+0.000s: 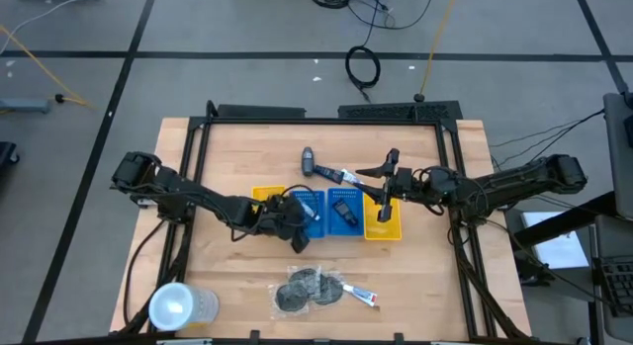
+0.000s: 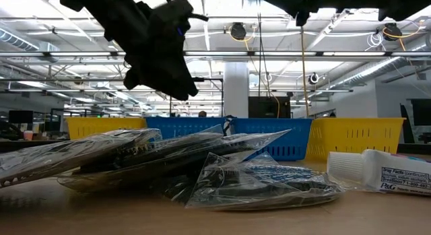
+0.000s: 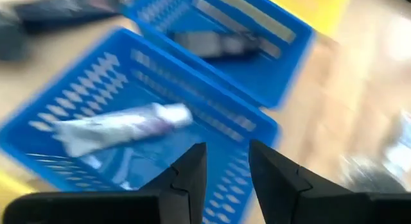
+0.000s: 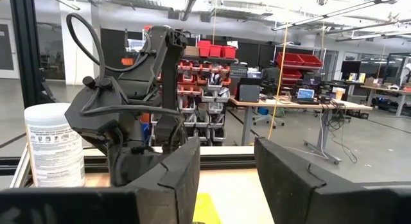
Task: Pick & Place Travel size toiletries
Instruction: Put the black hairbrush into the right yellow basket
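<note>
A white tube (image 3: pixel 122 128) lies flat in the left blue tray (image 1: pixel 312 213). A dark bottle (image 3: pixel 218 44) lies in the blue tray beside it (image 1: pixel 343 209). Another dark bottle (image 1: pixel 309 163) and a white tube (image 1: pixel 341 175) lie on the table behind the trays. Near the front edge lie dark mesh puffs in clear bags (image 1: pixel 307 287) and a white tube with a red end (image 1: pixel 362 297). My left gripper (image 3: pixel 228 179) hovers open and empty over the left blue tray's near edge. My right gripper (image 4: pixel 228 179) hangs open and empty above the right yellow tray (image 1: pixel 384 226), pointing level toward the left arm.
Yellow trays flank the two blue ones, one at the left (image 1: pixel 265 196). A white wipes canister (image 4: pixel 54 144) stands at the table's near left corner. Bare wood shows in front of the trays.
</note>
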Robot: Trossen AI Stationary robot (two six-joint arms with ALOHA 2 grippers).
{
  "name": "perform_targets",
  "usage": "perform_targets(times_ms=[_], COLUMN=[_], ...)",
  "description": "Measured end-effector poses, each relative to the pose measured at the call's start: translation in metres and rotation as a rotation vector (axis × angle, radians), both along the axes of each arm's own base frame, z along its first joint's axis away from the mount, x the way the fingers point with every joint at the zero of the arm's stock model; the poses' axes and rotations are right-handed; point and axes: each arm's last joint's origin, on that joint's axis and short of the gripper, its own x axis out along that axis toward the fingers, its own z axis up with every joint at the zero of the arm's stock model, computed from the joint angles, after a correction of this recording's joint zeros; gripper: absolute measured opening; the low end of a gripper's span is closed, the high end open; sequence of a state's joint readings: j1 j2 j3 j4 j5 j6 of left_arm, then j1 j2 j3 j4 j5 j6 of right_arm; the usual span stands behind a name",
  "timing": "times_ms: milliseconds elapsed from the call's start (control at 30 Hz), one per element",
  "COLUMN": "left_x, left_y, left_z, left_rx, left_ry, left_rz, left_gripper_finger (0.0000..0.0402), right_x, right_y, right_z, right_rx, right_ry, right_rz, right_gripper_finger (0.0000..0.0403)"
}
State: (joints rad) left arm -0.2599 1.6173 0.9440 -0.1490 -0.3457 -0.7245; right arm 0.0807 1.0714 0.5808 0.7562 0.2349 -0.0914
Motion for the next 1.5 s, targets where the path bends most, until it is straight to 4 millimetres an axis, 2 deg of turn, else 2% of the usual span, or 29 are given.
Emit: perform_targets(times_ms=[133,367,500,667,900,1133,1267,1500], left_x=[0.000,-0.011,-0.023,-0.034,-0.046,-0.050,-0.050,-0.044], left_y=[-0.016,-0.062,-0.086,-0.104,-0.112,-0.117,-0.118,-0.124], left_z=[0.002,0.008,0.008,0.007,0.001,0.001,-0.006,-0.032], left_rx=[-0.045,-0.127,-0.138,-0.176,-0.166,-0.169,-0.183,-0.228], left_ry=[-0.014,-0.060,-0.052,-0.049,0.025,0.017,0.046,0.137], left_rz=[-0.167,-0.457,-0.530,-0.503,-0.427,-0.396,-0.366,-0.389], left_gripper_finger=[0.0118,0.0118,0.0118,0.0118,0.0118,0.0123,0.0156,0.0234], right_x=[0.000,0.001,0.001,0.001,0.001,0.001,0.001,0.001], right_y=[0.000,0.000,0.000,0.000,0.000,0.000,0.000,0.000], right_z=[-0.001,-0.003,-0.003,-0.003,-0.003,-0.004,-0.005,-0.005], right_rx=[0.000,-0.003,-0.002,-0.002,-0.002,-0.003,-0.004,-0.004], right_ry=[0.007,0.036,0.035,0.035,0.036,0.042,0.051,0.057], right_rz=[0.000,0.001,0.001,0.001,0.002,0.003,0.004,0.003], right_gripper_finger=[0.0139,0.0139,0.0139,0.0139,0.0139,0.0139,0.0139,0.0139])
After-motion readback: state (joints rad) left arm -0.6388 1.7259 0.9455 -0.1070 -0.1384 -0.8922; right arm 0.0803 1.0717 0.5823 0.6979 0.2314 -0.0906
